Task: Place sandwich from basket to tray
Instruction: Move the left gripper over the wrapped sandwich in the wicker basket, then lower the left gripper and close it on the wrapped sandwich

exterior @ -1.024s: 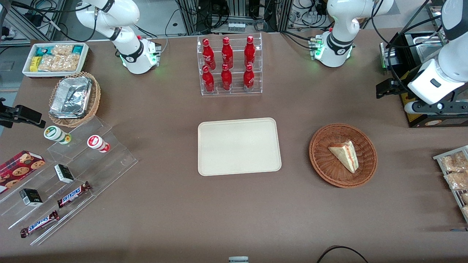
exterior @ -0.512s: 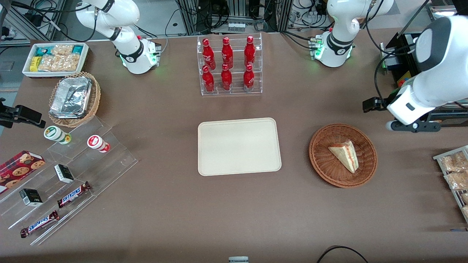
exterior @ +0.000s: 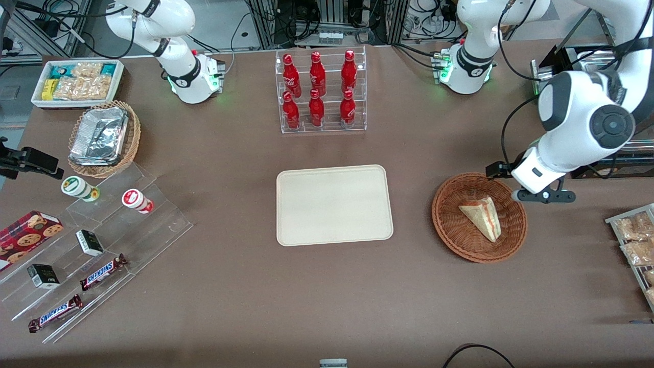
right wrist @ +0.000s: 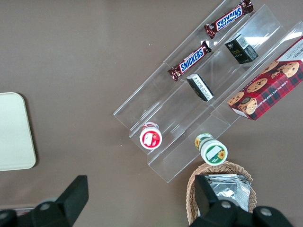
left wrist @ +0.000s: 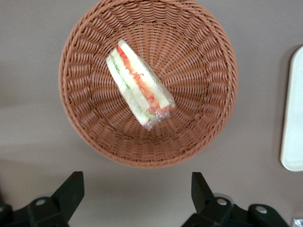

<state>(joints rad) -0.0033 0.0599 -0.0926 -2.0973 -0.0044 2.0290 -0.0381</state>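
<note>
A robotics lab: Franka arm bases (exterior: 194, 76) bolted to a brown table (exterior: 230, 306), cable-strewn equipment racks (exterior: 332, 20).

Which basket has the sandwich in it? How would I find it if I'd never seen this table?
Start at the flat cream tray in the middle of the table, then look sideways toward the working arm's end. There sits a round reddish-brown basket with a triangle sandwich inside, and the open gripper is descending toward it, still well above its rim. The paler basket holds crumpled foil, not food.
</note>
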